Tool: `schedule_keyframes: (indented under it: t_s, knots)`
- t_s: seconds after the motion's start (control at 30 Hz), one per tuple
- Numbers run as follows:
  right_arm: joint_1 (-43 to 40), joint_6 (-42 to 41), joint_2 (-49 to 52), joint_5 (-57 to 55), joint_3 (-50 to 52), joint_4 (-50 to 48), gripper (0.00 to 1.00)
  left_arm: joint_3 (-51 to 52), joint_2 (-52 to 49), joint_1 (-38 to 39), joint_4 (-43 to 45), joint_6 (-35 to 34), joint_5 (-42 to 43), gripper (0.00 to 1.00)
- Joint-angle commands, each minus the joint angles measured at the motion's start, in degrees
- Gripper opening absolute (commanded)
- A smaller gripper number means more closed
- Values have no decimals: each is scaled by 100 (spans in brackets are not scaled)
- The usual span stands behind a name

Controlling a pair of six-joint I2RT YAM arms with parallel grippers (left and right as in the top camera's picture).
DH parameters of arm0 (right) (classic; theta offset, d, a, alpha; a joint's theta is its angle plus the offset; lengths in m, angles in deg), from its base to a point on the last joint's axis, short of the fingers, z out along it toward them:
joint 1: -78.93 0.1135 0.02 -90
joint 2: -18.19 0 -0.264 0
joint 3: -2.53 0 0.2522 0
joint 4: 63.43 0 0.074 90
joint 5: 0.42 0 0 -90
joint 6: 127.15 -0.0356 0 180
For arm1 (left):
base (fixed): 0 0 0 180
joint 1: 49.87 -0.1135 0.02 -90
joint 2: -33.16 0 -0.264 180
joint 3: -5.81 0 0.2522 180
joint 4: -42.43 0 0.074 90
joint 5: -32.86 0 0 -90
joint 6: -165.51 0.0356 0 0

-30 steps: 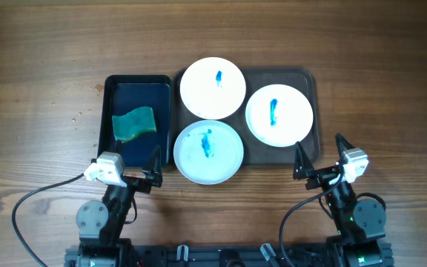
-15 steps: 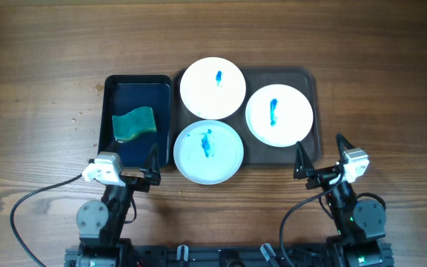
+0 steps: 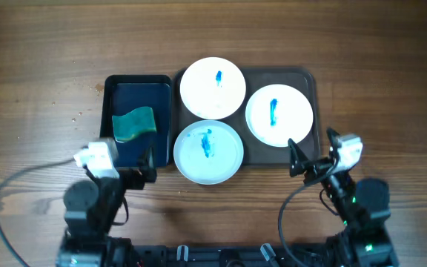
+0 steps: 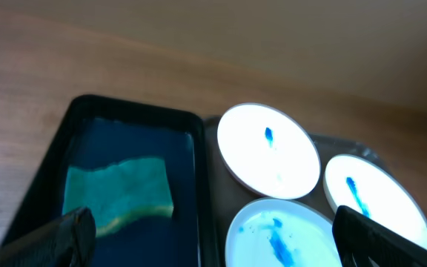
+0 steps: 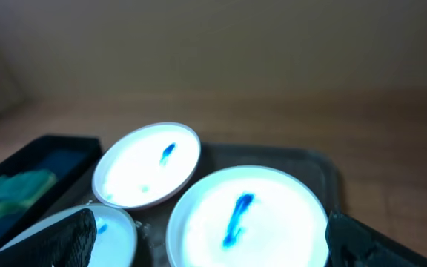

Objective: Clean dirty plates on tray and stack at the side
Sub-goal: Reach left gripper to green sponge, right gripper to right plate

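Observation:
Three white plates, each with a blue smear, lie on the dark brown tray (image 3: 308, 78): one at the back (image 3: 213, 88), one on the right (image 3: 279, 115), one at the front left (image 3: 209, 151) overhanging the tray's front edge. My left gripper (image 3: 124, 163) is open and empty over the near end of the black tray (image 3: 108, 83). My right gripper (image 3: 313, 152) is open and empty at the brown tray's front right corner, just short of the right plate (image 5: 247, 215). The left wrist view shows the front plate (image 4: 280, 237) between my open fingertips (image 4: 50, 237).
A green sponge (image 3: 133, 123) lies in the black tray, which stands against the brown tray's left side. The sponge (image 4: 117, 193) also shows in the left wrist view. Bare wooden table (image 3: 391, 89) surrounds both trays.
Both arms have moved only slightly. The left gripper shifted slightly left over the black tray; the right one moved slightly left toward the right plate. The plates have not moved.

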Motion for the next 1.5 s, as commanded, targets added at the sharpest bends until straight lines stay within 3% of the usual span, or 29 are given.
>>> schedule_keyframes:
  t_s: [0.0,0.2,0.27,0.53,0.6,0.63,0.77,0.83,0.93,1.1,1.2,1.3,1.47]
  knots:
    - [-13,83,1370,332,-1451,636,100,-1545,-1443,15,-710,107,-122,100]
    - [-13,275,4035,358,-4522,3189,100,-4581,-4280,15,-3414,249,-750,100]
    - [-13,273,4671,354,-5259,3757,100,-5130,-4935,15,-3825,245,-629,100]
    - [-13,225,5515,1228,-5578,3768,100,-5252,-6183,13,-3779,247,-256,100]
    - [-13,160,5580,914,-5578,4011,93,-5252,-6345,-74,-3799,42,-343,100]
    - [-13,13,5633,645,-5576,4225,89,-5252,-6494,-225,-3869,-535,-638,98]
    - [-13,15,5770,282,-5574,4503,84,-5252,-7073,-684,-3635,-424,-664,80]
    - [-13,15,5783,282,-5571,4498,84,-5252,-7333,-745,-3340,68,-662,78]
    - [-13,26,5794,282,-5569,4494,85,-5252,-7799,-730,-2835,1545,-660,73]
    - [-13,63,5794,278,-5569,4494,86,-5252,-8209,-730,-2780,3908,-378,72]
    - [-13,61,5796,280,-5567,4492,87,-5250,-8258,-728,-2776,5270,-289,64]
    - [-13,59,5805,280,-5567,4474,90,-5250,-8258,-728,-2833,6129,-96,55]
    - [-13,61,5838,280,-5563,4465,91,-5136,-8258,-728,-2997,6655,192,54]
